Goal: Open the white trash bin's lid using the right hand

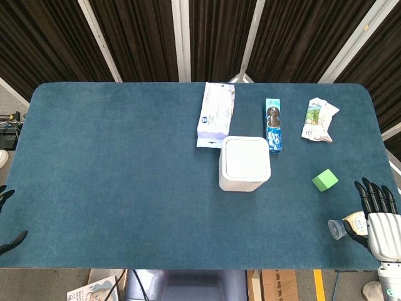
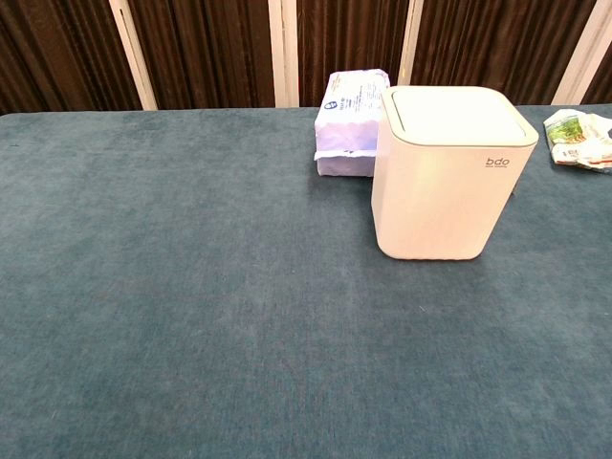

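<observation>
The white trash bin stands near the middle of the table, and its flat square lid lies closed. The chest view shows the bin upright with its lid down. My right hand is at the table's front right corner, well right of the bin, with its dark fingers stretched out and apart and nothing held. Only the dark fingertips of my left hand show at the front left edge, spread apart and empty. Neither hand appears in the chest view.
A small beige bottle lies beside my right thumb. A green cube sits between the bin and that hand. Behind the bin lie a tissue pack, a blue biscuit pack and a crumpled green packet.
</observation>
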`<state>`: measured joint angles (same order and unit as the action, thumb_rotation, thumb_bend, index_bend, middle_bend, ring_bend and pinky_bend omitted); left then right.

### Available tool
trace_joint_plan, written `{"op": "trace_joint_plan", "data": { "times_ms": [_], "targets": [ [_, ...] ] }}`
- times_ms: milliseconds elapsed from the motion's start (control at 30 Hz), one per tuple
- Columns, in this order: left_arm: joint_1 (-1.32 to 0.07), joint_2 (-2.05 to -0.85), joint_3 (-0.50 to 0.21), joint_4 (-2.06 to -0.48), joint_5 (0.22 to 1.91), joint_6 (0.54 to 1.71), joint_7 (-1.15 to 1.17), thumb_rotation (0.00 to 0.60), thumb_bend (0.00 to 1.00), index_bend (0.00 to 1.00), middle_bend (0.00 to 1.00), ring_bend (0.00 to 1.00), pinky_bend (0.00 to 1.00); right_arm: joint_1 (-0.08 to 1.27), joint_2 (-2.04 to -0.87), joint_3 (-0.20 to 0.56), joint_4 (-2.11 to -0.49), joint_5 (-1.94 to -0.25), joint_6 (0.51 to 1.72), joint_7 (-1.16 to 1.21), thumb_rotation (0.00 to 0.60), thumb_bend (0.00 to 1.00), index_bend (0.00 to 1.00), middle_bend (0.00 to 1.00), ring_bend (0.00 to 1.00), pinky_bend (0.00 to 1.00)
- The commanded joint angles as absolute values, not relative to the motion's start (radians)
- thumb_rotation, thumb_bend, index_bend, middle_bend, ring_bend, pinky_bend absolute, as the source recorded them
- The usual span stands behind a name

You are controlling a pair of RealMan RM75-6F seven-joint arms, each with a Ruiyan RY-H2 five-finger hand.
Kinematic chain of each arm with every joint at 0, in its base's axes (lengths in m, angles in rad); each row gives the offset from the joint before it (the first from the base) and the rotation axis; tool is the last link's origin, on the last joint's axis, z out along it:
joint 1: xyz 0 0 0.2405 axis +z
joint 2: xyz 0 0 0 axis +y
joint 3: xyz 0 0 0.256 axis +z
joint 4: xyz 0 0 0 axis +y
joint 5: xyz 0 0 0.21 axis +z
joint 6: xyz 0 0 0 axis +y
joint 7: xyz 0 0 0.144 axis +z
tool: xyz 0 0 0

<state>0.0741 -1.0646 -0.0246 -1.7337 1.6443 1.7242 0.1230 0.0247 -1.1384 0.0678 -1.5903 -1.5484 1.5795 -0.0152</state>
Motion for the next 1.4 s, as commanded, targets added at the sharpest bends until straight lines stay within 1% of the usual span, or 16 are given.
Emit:
{"op": "trace_joint_plan", "data": {
  "times_ms": [33,500,867,1000,1100,1300,1400],
  "targets": [
    [0.073,-1.063,-0.024,-1.733,1.645,1.723,0.122,0.6,0.07,0.19,0.12,0.0,0.0,0.024,-1.138,0.067,-1.592,-1.549,1.58,-0.017,0.6,0.29,0.04,0.01,0.05,0.04],
    [0.072,-1.065,-0.024,-1.734,1.646,1.719,0.13,0.6,0.07,0.19,0.12,0.0,0.0,0.026,-1.135,0.064,-1.597,-1.546,1.568,-0.004,0.6,0.29,0.06,0.01,0.05,0.04],
    [0.083,-1.07,-0.028,-1.74,1.648,1.742,0.152,0.6,0.07,0.19,0.12,0.0,0.0,0.036,-1.118,0.042,-1.626,-1.575,1.539,0.019,0.6,0.29,0.06,0.01,0.05,0.04],
    [0.084,-1.077,-0.034,-1.738,1.647,1.752,0.156,0.6,0.07,0.19,0.12,0.0,0.0,0.06,-1.095,0.029,-1.664,-1.601,1.498,0.035,0.6,0.29,0.06,0.01,0.05,0.04],
    [0.083,-1.081,-0.036,-1.738,1.641,1.748,0.162,0.6,0.07,0.19,0.12,0.0,0.0,0.091,-1.063,0.037,-1.709,-1.608,1.459,0.026,0.6,0.29,0.06,0.01,0.05,0.04],
    [0.085,-1.082,-0.038,-1.744,1.633,1.747,0.164,0.6,0.07,0.19,0.12,0.0,0.0,0.173,-0.998,0.077,-1.842,-1.582,1.352,-0.05,0.6,0.29,0.07,0.01,0.05,0.04],
    [0.087,-1.08,-0.041,-1.749,1.622,1.747,0.164,0.6,0.07,0.19,0.12,0.0,0.0,0.232,-0.964,0.113,-1.924,-1.524,1.266,-0.076,0.6,0.29,0.08,0.01,0.05,0.04]
  ]
}}
